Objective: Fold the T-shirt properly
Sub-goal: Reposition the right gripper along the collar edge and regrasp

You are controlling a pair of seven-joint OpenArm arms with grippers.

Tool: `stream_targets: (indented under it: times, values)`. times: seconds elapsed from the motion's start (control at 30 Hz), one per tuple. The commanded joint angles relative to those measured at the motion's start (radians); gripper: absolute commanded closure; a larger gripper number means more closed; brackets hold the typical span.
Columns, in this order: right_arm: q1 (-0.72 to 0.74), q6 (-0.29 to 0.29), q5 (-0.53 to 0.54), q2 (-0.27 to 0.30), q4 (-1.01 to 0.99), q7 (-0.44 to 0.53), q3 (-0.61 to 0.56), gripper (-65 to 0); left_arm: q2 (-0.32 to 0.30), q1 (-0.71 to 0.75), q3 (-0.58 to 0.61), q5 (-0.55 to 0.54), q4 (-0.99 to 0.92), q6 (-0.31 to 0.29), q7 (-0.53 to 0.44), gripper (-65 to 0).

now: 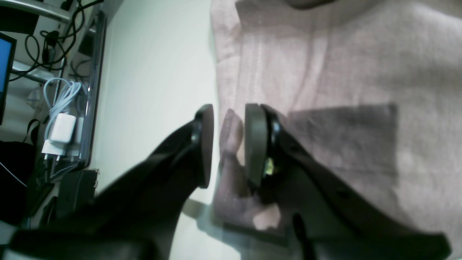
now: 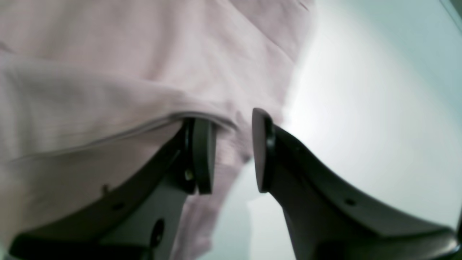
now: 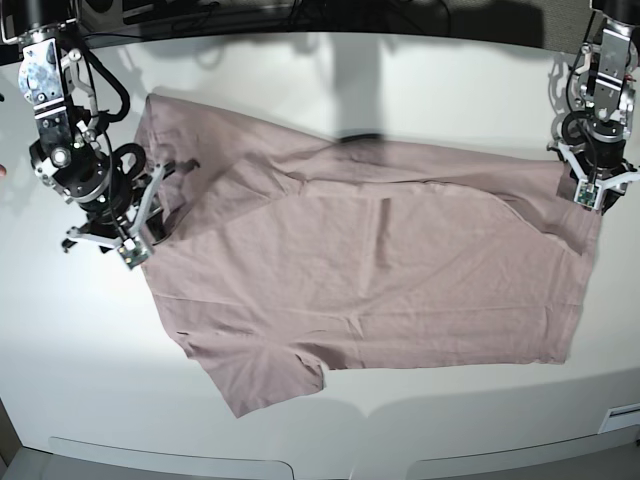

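The mauve-pink T-shirt (image 3: pixel 380 280) lies spread flat on the white table (image 3: pixel 420 430), with its hem toward the right and one sleeve (image 3: pixel 265 385) at the front left. My left gripper (image 3: pixel 592 195) is at the shirt's far right corner. In the left wrist view the left gripper (image 1: pixel 229 144) stands nearly closed, with a raised fold of the T-shirt (image 1: pixel 325 72) loose between the pads. My right gripper (image 3: pixel 135 235) is at the shirt's left edge. In the right wrist view the right gripper (image 2: pixel 234 150) is part open at the T-shirt's (image 2: pixel 108 72) edge, and the hem drapes over one finger (image 2: pixel 204 155).
Beyond the table's edge in the left wrist view are cables, a white charger (image 1: pixel 61 130) and a blue screen (image 1: pixel 5 65). Bare white table (image 2: pixel 361 108) lies beside the shirt. Dark equipment lines the far edge in the base view.
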Motion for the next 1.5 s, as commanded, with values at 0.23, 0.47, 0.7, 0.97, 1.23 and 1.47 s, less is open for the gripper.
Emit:
stream_targets:
  times: [0.23,0.47,0.7,0.97,1.23,1.47]
  values:
    - [0.074,-0.153,-0.069,-0.053,-0.029,-0.005,0.008,-18.1,-0.018,0.047,-0.004,0.075,-0.031,0.041,0.111,-15.0]
    - [0.159,-0.046,0.254,-0.083,-0.023,-0.021,0.008,-18.1,-0.018,0.071,-0.005,0.075,-0.031,0.042,0.117,-15.0]
    - [0.202,0.283,0.600,-0.091,-0.006,-0.301,0.010,-18.1,-0.012,0.098,-0.005,0.076,-0.031,0.155,0.135,-15.0]
    - [0.057,0.232,0.309,-0.144,-0.004,-0.225,0.010,-18.0,0.003,0.097,-0.005,0.075,0.002,0.213,0.055,-15.0]
    - [-0.029,0.134,0.172,-0.204,-0.004,-0.173,0.010,-18.0,0.052,0.096,-0.005,0.075,0.045,0.209,-0.025,-15.0]
    - [-0.039,0.060,0.140,-0.240,-0.004,-0.167,0.010,-18.0,0.026,0.073,-0.005,0.074,0.102,0.198,-0.023,-15.0]
